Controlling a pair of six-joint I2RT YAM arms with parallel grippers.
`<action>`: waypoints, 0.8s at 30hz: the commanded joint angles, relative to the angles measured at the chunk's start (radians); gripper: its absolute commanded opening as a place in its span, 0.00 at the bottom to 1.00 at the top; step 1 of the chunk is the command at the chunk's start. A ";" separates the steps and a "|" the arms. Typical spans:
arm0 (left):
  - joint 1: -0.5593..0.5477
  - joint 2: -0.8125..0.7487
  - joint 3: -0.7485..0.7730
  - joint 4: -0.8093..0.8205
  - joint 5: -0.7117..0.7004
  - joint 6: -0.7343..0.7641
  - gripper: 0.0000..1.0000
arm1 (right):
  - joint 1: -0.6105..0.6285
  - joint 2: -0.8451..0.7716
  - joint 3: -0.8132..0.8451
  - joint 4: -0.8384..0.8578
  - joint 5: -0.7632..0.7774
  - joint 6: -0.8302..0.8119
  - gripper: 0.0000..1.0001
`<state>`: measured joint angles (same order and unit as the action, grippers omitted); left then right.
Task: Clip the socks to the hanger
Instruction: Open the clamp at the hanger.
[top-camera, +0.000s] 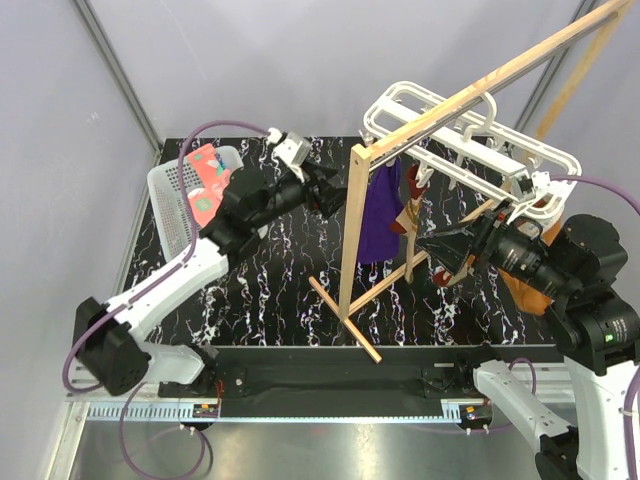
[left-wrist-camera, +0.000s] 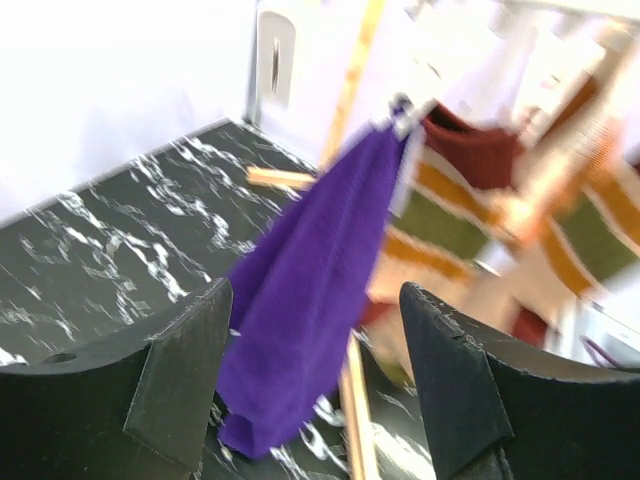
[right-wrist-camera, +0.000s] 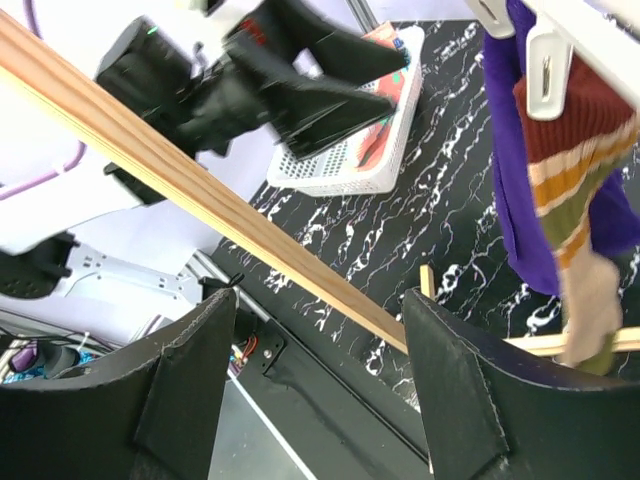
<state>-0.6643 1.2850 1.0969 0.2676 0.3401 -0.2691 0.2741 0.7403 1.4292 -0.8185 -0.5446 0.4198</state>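
The white hanger (top-camera: 470, 135) hangs on the wooden rail. A tan striped sock (top-camera: 412, 205) is clipped under it, next to a purple cloth (top-camera: 380, 215). Pink socks (top-camera: 205, 180) lie in the white basket (top-camera: 170, 215) at the far left. My left gripper (top-camera: 335, 190) is open just left of the purple cloth, apart from it. In the left wrist view the purple cloth (left-wrist-camera: 310, 290) and striped sock (left-wrist-camera: 450, 210) hang ahead of the open left gripper (left-wrist-camera: 315, 380). My right gripper (top-camera: 440, 250) is open below the hanger, empty; its wrist view shows the gripper (right-wrist-camera: 320, 390) and the clipped sock (right-wrist-camera: 570, 170).
The wooden rail stand (top-camera: 350, 250) has a post and cross feet mid-table, and its post (right-wrist-camera: 200, 190) runs across the right wrist view. An orange-brown cloth (top-camera: 520, 285) hangs near the right arm. A free white clip (left-wrist-camera: 275, 55) dangles behind the purple cloth.
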 joint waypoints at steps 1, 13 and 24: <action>0.002 0.074 0.115 0.099 -0.070 0.082 0.73 | 0.005 0.013 0.059 0.045 -0.045 -0.041 0.73; 0.035 0.328 0.363 0.153 -0.017 0.324 0.67 | 0.005 0.018 0.115 0.001 -0.035 -0.127 0.73; 0.092 0.597 0.702 0.085 0.329 0.272 0.60 | 0.005 0.008 0.116 -0.030 -0.008 -0.144 0.71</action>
<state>-0.5682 1.8465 1.7248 0.3286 0.5713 0.0021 0.2741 0.7540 1.5204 -0.8452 -0.5659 0.2943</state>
